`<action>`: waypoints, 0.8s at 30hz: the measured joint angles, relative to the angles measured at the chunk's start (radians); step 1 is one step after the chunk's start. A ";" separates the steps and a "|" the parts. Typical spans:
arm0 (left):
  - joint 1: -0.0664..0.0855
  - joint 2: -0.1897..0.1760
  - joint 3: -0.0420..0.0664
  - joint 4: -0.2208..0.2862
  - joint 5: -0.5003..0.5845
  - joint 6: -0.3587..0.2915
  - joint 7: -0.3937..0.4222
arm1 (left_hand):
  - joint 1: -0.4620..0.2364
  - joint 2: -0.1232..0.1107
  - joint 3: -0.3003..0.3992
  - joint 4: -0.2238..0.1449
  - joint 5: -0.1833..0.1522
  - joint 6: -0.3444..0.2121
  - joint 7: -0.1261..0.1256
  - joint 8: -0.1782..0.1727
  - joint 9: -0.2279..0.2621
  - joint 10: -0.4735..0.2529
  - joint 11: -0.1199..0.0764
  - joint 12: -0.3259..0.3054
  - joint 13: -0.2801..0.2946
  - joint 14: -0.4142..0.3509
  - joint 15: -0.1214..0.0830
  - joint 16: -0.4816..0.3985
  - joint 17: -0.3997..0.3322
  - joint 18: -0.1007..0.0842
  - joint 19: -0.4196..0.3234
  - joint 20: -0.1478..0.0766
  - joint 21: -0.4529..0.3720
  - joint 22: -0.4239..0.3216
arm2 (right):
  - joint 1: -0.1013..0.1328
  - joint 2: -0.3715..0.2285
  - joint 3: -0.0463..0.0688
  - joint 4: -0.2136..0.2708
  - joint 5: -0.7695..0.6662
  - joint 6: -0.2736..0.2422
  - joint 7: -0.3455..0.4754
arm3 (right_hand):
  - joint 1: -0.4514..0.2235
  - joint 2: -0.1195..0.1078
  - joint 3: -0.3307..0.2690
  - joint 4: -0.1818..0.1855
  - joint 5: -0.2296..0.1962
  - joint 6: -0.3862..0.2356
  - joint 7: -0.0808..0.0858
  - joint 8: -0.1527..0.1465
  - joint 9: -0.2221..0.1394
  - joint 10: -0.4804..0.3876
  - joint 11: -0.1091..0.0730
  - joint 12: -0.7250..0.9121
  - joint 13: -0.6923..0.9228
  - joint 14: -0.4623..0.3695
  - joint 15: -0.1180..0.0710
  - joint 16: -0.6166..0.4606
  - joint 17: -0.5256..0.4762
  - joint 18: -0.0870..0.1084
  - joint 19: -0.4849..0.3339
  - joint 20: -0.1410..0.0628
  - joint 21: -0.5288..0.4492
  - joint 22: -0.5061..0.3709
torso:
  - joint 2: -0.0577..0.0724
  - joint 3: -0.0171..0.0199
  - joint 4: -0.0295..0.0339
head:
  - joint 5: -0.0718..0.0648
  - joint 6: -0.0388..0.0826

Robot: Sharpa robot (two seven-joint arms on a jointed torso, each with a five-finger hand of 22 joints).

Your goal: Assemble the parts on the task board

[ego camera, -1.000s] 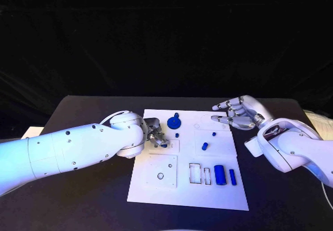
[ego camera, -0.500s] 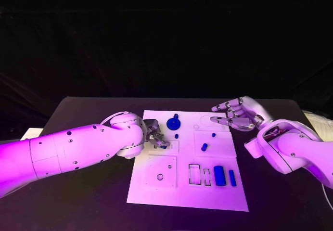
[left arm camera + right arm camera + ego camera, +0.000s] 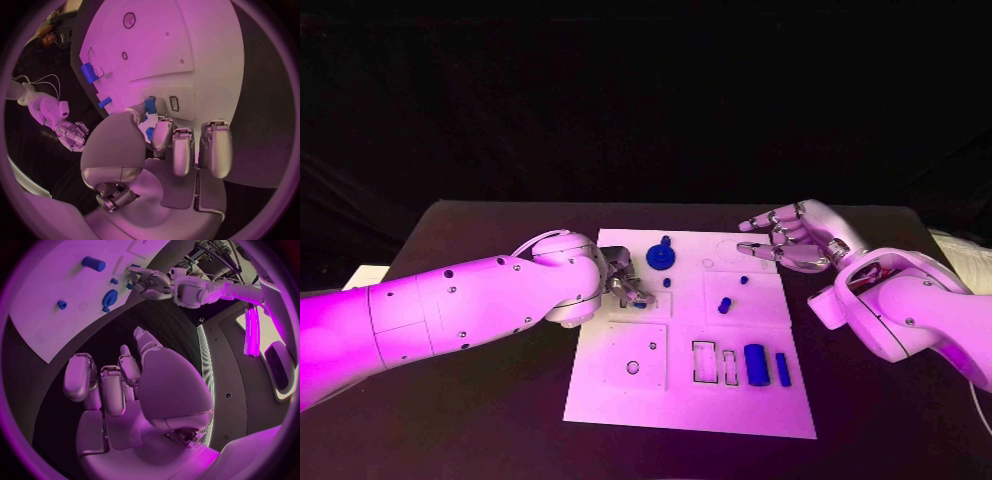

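Note:
The white task board [image 3: 625, 395] lies in the middle of the black table. My left hand [image 3: 623, 284] is low over its left side, pinching a small blue part [image 3: 150, 105] between thumb and a finger, close to a small rectangular slot [image 3: 174, 103]. My right hand [image 3: 792, 238] hovers over the board's far right corner with its fingers apart and nothing in them. On the board lie a round blue part [image 3: 661, 256], a short blue cylinder [image 3: 726, 305], a small peg [image 3: 743, 279], a thick blue block [image 3: 756, 363] and a thin blue bar [image 3: 783, 368].
Two empty rectangular slots [image 3: 705, 362] sit beside the thick block, and round holes [image 3: 633, 367] mark the board's near left panel. My left forearm [image 3: 459, 315] crosses the table left of the board. Bare black table [image 3: 488, 420] surrounds the board.

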 measured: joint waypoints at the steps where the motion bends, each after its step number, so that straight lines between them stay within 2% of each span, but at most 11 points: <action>1: 0.000 0.001 0.000 -0.001 0.001 0.000 0.000 | 0.000 0.000 0.000 0.000 0.000 0.000 0.000 0.000 0.000 0.000 0.000 0.000 0.001 -0.001 -0.001 0.000 0.000 0.000 0.000 0.000 0.003 0.000 | 0.000 0.000 0.000 0.000 0.000 0.000 0.000 | 0.000 0.000 0.000 0.000 0.000 0.000 0.000 0.000 0.000 0.000 0.000 0.000 0.000 0.000 0.000 0.000 0.000 0.000 0.000 0.000 0.000 0.000 | 0.000 0.0000 -0.0001 | 0.000 0.000; 9: 0.002 0.010 0.001 -0.010 0.015 0.003 0.000 | -0.020 0.030 -0.007 0.007 0.000 0.002 0.002 0.000 0.002 0.007 0.000 0.008 0.012 -0.002 -0.001 0.000 0.000 0.000 -0.004 -0.004 0.008 0.000 | 0.000 -0.001 0.000 0.001 -0.001 0.000 -0.001 | 0.000 0.000 0.000 0.000 0.000 0.000 0.000 0.000 0.000 0.000 0.000 -0.004 -0.001 0.000 0.000 0.000 0.000 0.000 0.000 0.000 0.000 -0.001 | 0.000 -0.0003 -0.0010 | 0.001 0.001; 18: 0.005 0.016 0.000 -0.021 0.027 0.017 -0.001 | -0.070 0.019 -0.016 0.011 0.000 0.013 -0.005 0.001 0.005 0.014 0.000 0.019 0.023 -0.001 -0.001 0.000 0.000 -0.001 -0.004 -0.004 0.012 0.000 | 0.000 -0.002 0.000 0.003 -0.001 0.003 -0.001 | -0.005 -0.005 -0.003 0.003 0.000 0.000 0.000 0.000 0.000 0.000 0.000 -0.006 -0.008 0.000 0.000 0.000 0.000 0.000 0.000 0.000 0.000 -0.004 | 0.000 -0.0002 -0.0006 | 0.000 0.000; 19: 0.005 0.016 0.001 -0.023 0.029 0.020 -0.001 | -0.071 0.018 -0.016 0.011 0.000 0.016 -0.006 0.001 0.006 0.014 0.000 0.019 0.025 -0.001 -0.001 0.000 0.000 -0.010 -0.004 -0.004 0.016 0.000 | 0.000 -0.002 0.000 0.004 -0.001 0.004 -0.001 | -0.006 -0.005 -0.003 0.003 0.000 0.000 0.000 0.000 0.000 0.000 0.000 -0.006 -0.008 0.000 0.000 0.000 0.000 0.000 0.000 0.000 0.000 -0.004 | 0.000 -0.0002 -0.0006 | 0.000 0.000; 24: 0.006 0.020 0.002 -0.029 0.032 0.031 0.000 | -0.091 0.020 -0.019 0.014 0.000 0.018 -0.007 0.001 0.008 0.018 -0.004 0.025 0.033 -0.002 -0.001 0.000 0.000 -0.011 -0.004 -0.004 0.016 0.000 | 0.000 -0.002 0.000 0.007 -0.001 0.008 0.000 | -0.016 -0.002 -0.006 0.006 0.004 0.000 0.000 0.000 0.000 0.000 0.000 -0.007 -0.007 0.000 0.000 -0.004 0.000 0.000 0.000 0.000 -0.004 -0.005 | 0.000 -0.0002 0.0000 | 0.000 0.000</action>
